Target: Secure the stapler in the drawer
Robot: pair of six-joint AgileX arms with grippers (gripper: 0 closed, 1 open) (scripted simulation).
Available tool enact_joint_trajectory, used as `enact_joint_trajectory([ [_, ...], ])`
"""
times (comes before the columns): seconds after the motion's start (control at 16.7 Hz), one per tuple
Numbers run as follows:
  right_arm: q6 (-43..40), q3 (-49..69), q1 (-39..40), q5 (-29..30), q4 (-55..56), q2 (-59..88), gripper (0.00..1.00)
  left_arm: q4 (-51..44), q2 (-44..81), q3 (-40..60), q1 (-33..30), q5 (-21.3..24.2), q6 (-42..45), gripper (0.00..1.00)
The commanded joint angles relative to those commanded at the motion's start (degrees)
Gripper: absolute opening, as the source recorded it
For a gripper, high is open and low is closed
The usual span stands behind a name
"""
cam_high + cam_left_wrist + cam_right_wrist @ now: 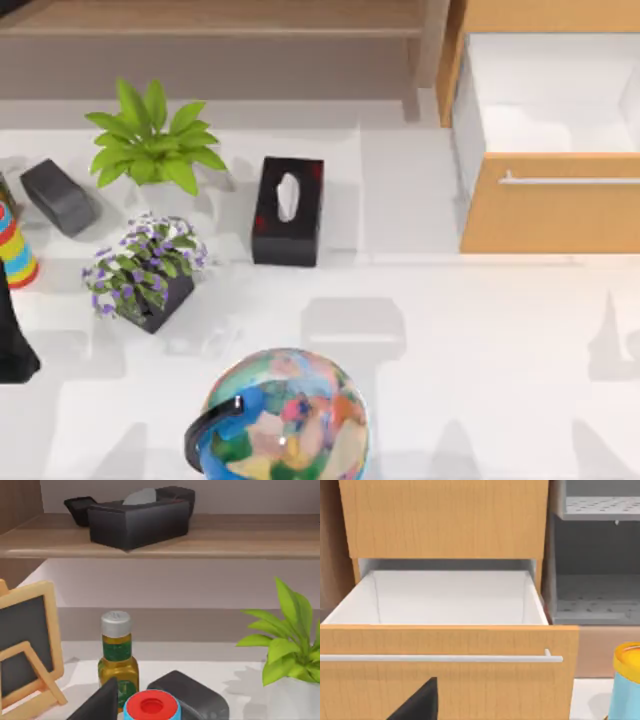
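Globe point(285, 415) nearest; drawer point(551, 200) open; left arm point(15, 335) perhaps parked.

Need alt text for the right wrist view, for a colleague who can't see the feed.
The drawer stands pulled open, its orange-tan wood front and thin silver bar handle facing the camera and nothing visible on its white inside. A grey shelf unit stands beside it, and a blue and yellow container sits at the frame's edge.

The top view looks down at a slant; the right wrist view faces the drawer point(445, 645) closely, shared with the top view.
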Motion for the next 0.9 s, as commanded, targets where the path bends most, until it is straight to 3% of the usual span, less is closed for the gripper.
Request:
enact_joint_trajectory([
  [0.42,-3.4,7.4,-1.9,0.0,-9.0,9.4,1.00,0.0,0.0,0.0,0.0,0.0,0.0,1.00],
  [0.9,-13.8,28.3,-8.3,-0.3,-39.5,50.0,1.00,0.0,0.0,0.0,0.0,0.0,0.0,1.00],
])
